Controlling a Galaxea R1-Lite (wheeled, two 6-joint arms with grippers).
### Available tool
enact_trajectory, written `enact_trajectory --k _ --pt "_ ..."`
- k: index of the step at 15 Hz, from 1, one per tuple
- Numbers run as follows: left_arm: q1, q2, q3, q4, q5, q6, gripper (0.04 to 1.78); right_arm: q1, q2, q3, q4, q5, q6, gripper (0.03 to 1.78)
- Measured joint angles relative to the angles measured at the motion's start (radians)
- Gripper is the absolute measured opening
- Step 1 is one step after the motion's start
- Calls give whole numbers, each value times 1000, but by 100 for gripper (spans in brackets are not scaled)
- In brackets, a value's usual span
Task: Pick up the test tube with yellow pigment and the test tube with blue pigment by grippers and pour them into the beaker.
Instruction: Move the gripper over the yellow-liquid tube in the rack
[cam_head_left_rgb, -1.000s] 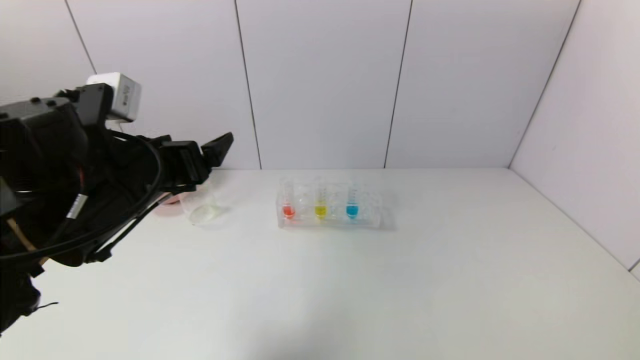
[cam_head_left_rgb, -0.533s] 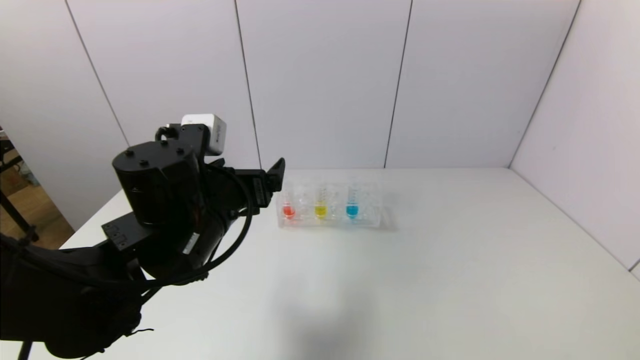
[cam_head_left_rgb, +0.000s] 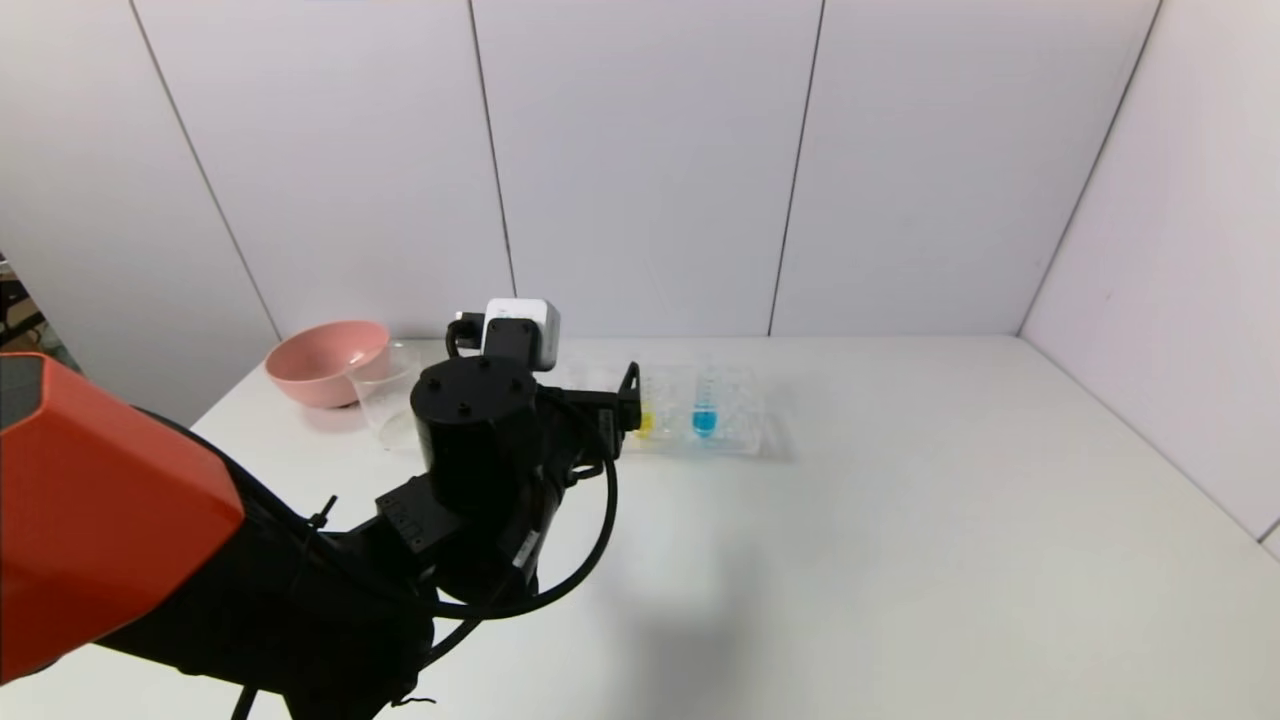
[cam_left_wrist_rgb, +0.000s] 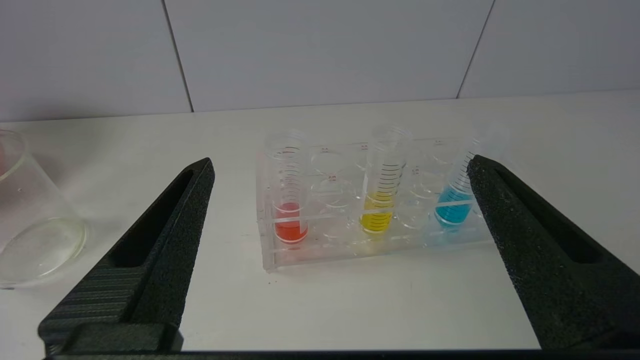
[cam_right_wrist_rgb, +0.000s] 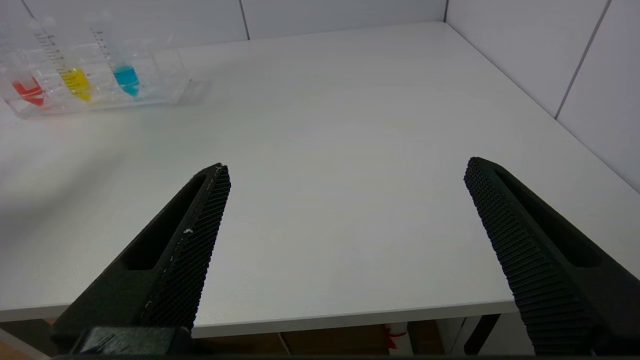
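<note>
The yellow-pigment test tube (cam_left_wrist_rgb: 382, 200) and the blue-pigment test tube (cam_left_wrist_rgb: 457, 200) stand upright in a clear rack (cam_left_wrist_rgb: 320, 250) at the middle back of the table. In the head view the blue tube (cam_head_left_rgb: 704, 418) shows fully and the yellow tube (cam_head_left_rgb: 646, 420) peeks out beside my left gripper (cam_head_left_rgb: 628, 395). The left gripper (cam_left_wrist_rgb: 340, 165) is open and empty, just in front of the rack, jaws wide apart. The clear beaker (cam_head_left_rgb: 388, 405) stands left of the rack. My right gripper (cam_right_wrist_rgb: 347, 167) is open and empty at the table's near edge, out of the head view.
A red-liquid tube (cam_left_wrist_rgb: 290, 210) stands at the rack's left end, hidden by my left arm in the head view. A pink bowl (cam_head_left_rgb: 325, 362) sits behind the beaker at the back left. White walls close the back and right sides.
My left arm has swung right and forward from the beaker side to the rack's front. It now covers the red tube and uncovers the pink bowl and beaker.
</note>
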Motion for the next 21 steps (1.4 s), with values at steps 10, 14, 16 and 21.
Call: enact_trajectory --k 10,14,16,21 --pt "-28 216 -178 -21 26 0 176 0 0 0 0 0 0 171" --pt "-24 287 -240 -21 26 1 176 0 0 0 0 0 0 171" --pt "-19 310 -266 -15 26 1 176 0 0 0 0 0 0 171" --pt "16 351 -317 -7 23 2 176 0 0 0 0 0 0 171"
